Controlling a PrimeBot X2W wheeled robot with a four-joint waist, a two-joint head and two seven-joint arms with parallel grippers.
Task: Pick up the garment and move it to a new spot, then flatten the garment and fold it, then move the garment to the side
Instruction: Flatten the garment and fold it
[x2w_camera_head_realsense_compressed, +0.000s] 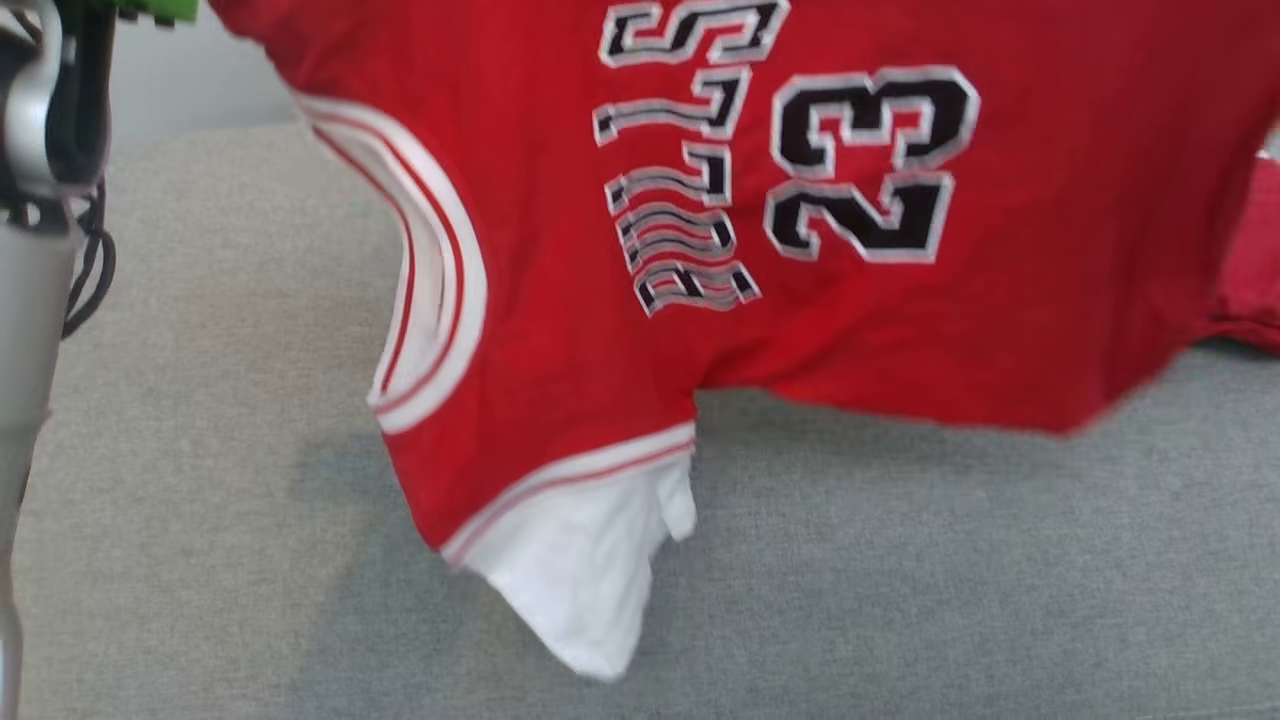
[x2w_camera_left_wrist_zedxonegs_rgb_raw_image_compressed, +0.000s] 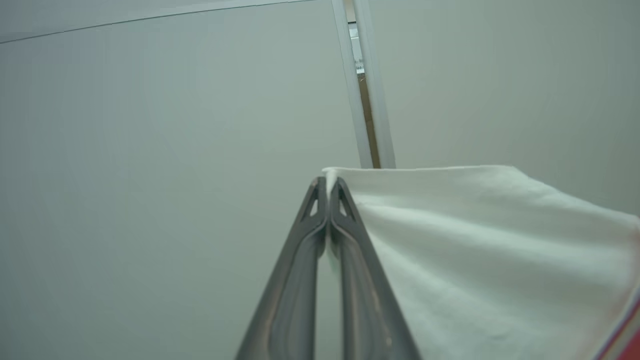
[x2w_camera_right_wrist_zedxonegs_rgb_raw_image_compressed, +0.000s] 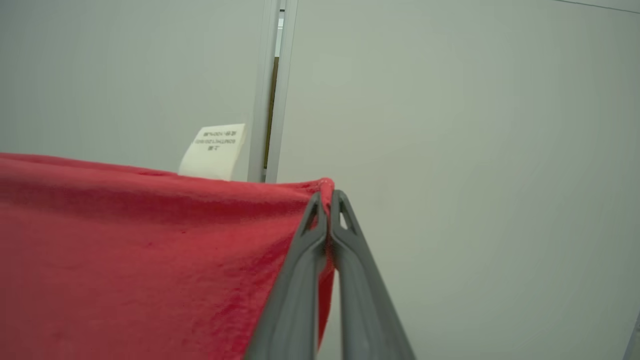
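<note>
Red white-trimmed jersey (x2w_camera_head_realsense_compressed: 560, 380) hung mid-move above a grey fabric surface (x2w_camera_head_realsense_compressed: 900, 580), left pincer (x2w_camera_left_wrist_zedxonegs_rgb_raw_image_compressed: 328, 182) and right pincer (x2w_camera_right_wrist_zedxonegs_rgb_raw_image_compressed: 328, 196) clamping its edges; the next move probably called for lowering it flat.

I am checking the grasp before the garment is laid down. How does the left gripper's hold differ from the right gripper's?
The left gripper pinches white cloth of the garment; the right gripper pinches red cloth. In each wrist view, the cloth spreads right of the left gripper's fingers, but left of the right gripper's. Both are shut on a cloth edge at their fingertips.
</note>
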